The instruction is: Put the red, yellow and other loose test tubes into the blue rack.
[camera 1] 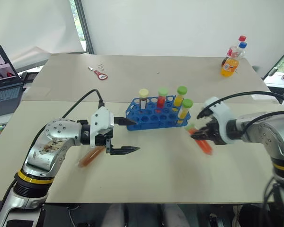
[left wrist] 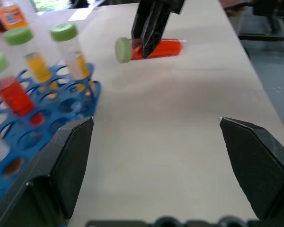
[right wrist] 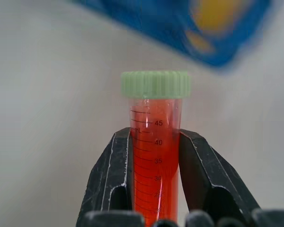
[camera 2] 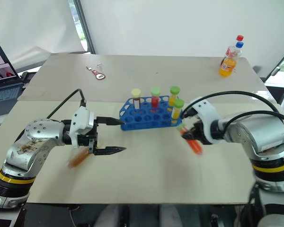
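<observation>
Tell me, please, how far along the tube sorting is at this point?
Four capped tubes already stand in the blue rack. The right pincer is shut on a red tube with a green cap, lifted beside the rack. One orange tube lies on the table under the open left pincer, not yet picked up.

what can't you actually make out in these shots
- Amber tube on the table: the left gripper and arm cover its upper end in the head views, so its cap is unseen.
- Red tube in the right gripper: its lower end is cut off by the right wrist view's edge.
- Blue rack: blurred in the right wrist view, so its holes cannot be counted there.
</observation>
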You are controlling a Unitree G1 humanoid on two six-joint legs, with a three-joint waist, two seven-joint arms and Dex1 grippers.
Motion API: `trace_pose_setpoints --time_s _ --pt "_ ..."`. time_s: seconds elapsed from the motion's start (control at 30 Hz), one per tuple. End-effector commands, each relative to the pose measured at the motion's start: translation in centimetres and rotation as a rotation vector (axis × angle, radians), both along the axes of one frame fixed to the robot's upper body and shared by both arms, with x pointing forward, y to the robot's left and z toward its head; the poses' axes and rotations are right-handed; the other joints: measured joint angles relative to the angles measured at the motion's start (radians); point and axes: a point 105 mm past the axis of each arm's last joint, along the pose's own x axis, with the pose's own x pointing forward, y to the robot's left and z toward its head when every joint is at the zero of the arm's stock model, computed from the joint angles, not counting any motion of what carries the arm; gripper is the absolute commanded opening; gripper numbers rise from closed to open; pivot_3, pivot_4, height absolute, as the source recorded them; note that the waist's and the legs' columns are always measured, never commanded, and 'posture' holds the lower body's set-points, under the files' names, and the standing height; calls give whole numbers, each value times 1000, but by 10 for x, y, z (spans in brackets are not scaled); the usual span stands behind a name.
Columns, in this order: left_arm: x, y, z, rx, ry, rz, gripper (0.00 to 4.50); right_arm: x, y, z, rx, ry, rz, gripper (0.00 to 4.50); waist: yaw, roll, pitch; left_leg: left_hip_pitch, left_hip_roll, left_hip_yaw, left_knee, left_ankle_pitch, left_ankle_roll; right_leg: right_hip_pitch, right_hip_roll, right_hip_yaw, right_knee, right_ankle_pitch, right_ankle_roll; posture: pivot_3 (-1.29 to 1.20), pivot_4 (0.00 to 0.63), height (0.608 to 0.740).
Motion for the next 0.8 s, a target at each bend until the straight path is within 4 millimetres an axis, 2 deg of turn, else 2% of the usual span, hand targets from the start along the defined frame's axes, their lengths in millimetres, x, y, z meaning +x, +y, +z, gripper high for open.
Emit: trace_pose_setpoints --time_s 0.03,0.2,0.37,0.53,0.8 --pt "2 8 7 -3 -21 52 4500 9 9 23 158 -188 -69 955 4 0 0 0 0 0 0 0 0 0 0 0 0 0 0 0 150 740" --pt "3 12 14 1 -20 71 4500 31 39 36 283 -520 -108 955 7 0 0 -2 -2 0 0 0 0 -1 -2 -1 0 0 0 0 150 740" --pt "2 9 21 -35 -6 85 4500 47 52 37 358 -669 -181 954 -1 0 0 -2 -1 0 0 0 -1 -2 -1 -1 1 0 0 0 150 740" --pt "3 11 25 -42 -4 103 4500 58 60 34 386 -767 -215 954 -4 0 0 -1 -1 0 -1 0 -1 -2 -1 -1 1 0 0 0 150 740" --pt "2 4 28 -49 -5 97 4500 69 64 12 364 -807 -250 954 -5 0 0 -1 -1 0 -1 0 -1 -1 -1 -1 2 0 0 0 150 740"
